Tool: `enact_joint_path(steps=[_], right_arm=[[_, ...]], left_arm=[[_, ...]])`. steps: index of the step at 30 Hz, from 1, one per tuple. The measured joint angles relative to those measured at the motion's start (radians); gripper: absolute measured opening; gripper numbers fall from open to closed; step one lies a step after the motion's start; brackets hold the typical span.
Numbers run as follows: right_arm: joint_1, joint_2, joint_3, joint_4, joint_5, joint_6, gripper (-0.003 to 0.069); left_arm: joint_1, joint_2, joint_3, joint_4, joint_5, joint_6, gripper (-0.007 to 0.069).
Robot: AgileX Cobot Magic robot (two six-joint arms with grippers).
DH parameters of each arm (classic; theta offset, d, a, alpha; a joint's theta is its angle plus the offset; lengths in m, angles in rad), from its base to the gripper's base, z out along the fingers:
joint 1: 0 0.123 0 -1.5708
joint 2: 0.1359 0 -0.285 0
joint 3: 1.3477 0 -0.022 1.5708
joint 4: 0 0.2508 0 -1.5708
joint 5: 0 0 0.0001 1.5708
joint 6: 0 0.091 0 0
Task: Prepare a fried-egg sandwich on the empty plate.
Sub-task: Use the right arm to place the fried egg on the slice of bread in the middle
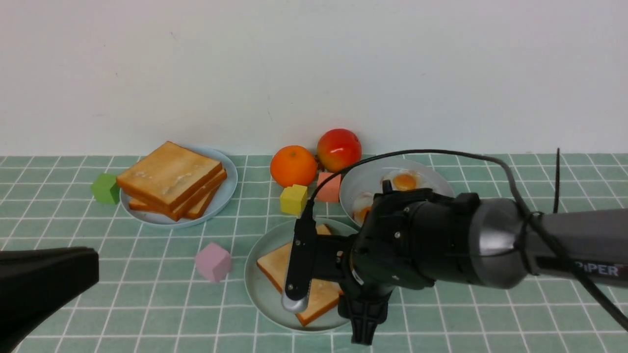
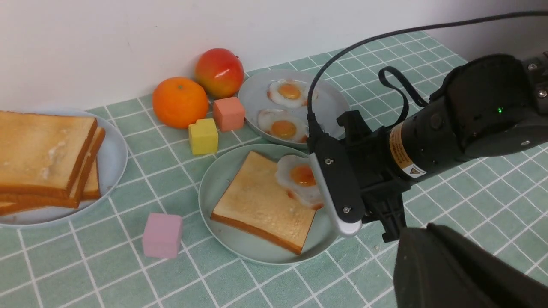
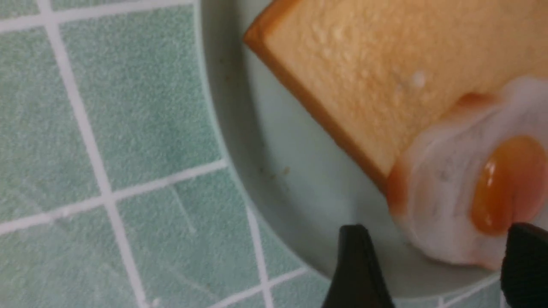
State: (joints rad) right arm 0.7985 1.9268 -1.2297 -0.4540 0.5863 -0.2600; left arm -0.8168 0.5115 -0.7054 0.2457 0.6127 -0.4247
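Observation:
The empty plate (image 1: pixel 259 300) now carries one toast slice (image 1: pixel 279 267) in the front view. In the left wrist view a fried egg (image 2: pixel 302 179) rests on the far edge of that toast (image 2: pixel 261 201) and hangs over onto the plate (image 2: pixel 227 241). My right gripper (image 3: pixel 441 265) is open just above the plate (image 3: pixel 291 192). The egg (image 3: pixel 454 201) lies loose between and just beyond its fingertips (image 3: pixel 355 269). The right arm hides the egg in the front view. My left gripper (image 1: pixel 92 267) is shut and holds nothing, raised at the front left, away from the plate.
A light-blue plate (image 1: pixel 223 189) holds a toast stack (image 1: pixel 171 179). A grey plate (image 1: pixel 373 176) holds two more eggs. An orange (image 1: pixel 293 165) and a red fruit (image 1: pixel 338 148) sit by the wall. Green (image 1: pixel 105 188), yellow (image 1: pixel 293 199), salmon (image 1: pixel 328 187) and pink (image 1: pixel 213 262) cubes lie around.

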Motion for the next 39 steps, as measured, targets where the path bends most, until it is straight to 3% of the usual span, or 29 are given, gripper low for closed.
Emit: enact_joint_path(steps=[16,32,39], right_arm=[[0.0,0.041,0.0,-0.07,-0.045,0.0,0.0432],[0.0,0.04,0.0,-0.137,-0.033,0.0,0.0064],[0.0,0.013,0.0,-0.137,-0.022,0.0,0.0046]], left_arm=[[0.0,0.0,0.0,0.001,-0.004,0.003,0.0011],[0.0,0.0,0.0,0.001,-0.007,0.003,0.0017],[0.0,0.0,0.0,0.002,-0.007,0.003,0.0018]])
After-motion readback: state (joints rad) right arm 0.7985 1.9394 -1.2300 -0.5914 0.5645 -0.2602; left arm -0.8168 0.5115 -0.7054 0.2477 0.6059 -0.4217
